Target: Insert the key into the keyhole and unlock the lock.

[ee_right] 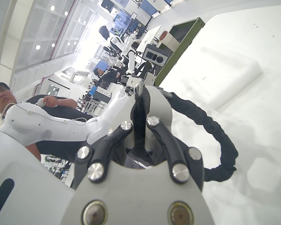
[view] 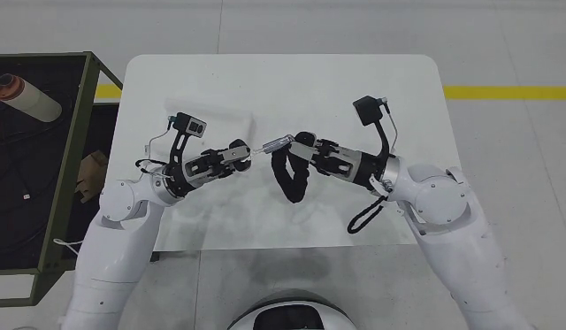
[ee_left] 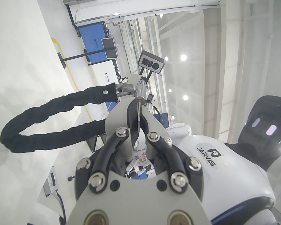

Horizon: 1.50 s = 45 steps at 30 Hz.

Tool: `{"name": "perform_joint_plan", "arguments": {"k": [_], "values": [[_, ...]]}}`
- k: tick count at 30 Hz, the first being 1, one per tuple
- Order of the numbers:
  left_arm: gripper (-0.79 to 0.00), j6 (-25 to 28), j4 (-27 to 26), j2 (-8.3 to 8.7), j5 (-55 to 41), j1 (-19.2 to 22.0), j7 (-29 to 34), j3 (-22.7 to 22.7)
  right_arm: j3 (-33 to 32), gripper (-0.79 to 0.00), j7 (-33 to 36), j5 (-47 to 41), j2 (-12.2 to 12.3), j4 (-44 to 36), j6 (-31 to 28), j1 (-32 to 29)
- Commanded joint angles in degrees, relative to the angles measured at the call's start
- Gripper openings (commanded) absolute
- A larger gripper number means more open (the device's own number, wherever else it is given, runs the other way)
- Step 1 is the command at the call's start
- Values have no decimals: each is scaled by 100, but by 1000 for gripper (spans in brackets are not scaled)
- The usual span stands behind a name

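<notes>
Mid-frame above the worktop (view: pixel 354 82), the right tool (view: pixel 299 143) clamps the lock (view: pixel 289 184) so its keyhole (ee_left: pixel 140 98) faces the left tool (ee_left: pixel 138 110), which pinches the key (ee_left: pixel 139 115), tip at that hole.

The white table (view: pixel 354 73) has rounded corners and takes up the middle of the top view, from upper centre down past mid-frame. A flat white slab (view: pixel 212 116), almost the same shade as the tabletop, lies on it left of centre, toward the table's upper left corner. A few tiny dark specks (ee_right: pixel 255 25) dot the surface. A black cloth-covered loop (view: pixel 290 178) shows at mid-frame; whether its lower bend rests on the tabletop cannot be told.
</notes>
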<state>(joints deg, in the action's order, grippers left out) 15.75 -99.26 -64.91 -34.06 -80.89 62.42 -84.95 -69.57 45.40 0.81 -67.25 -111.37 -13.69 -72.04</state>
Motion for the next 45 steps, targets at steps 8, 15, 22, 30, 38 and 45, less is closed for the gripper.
{"name": "perform_joint_plan", "arguments": {"k": [8,15,22,30,38,45], "values": [[-785,26,-20,-1,26,8,-20,76,72,-785,-48,35,-4,12,26,40],[-785,240,-7,-17,-29,-18,-185,116,123,-785,-123,57,-8,-1,21,33],[-785,598,6,-46,-100,-42,-380,179,237,-785,-258,-153,-36,106,23,54],[-785,782,-5,-61,-79,-70,-543,184,328,-785,-397,-246,-63,193,10,81],[-785,807,-32,-70,224,-71,-801,201,375,-785,-649,215,-74,145,34,75],[-785,810,-26,-79,338,-62,-959,228,418,-785,-946,868,-79,14,122,34]]}}
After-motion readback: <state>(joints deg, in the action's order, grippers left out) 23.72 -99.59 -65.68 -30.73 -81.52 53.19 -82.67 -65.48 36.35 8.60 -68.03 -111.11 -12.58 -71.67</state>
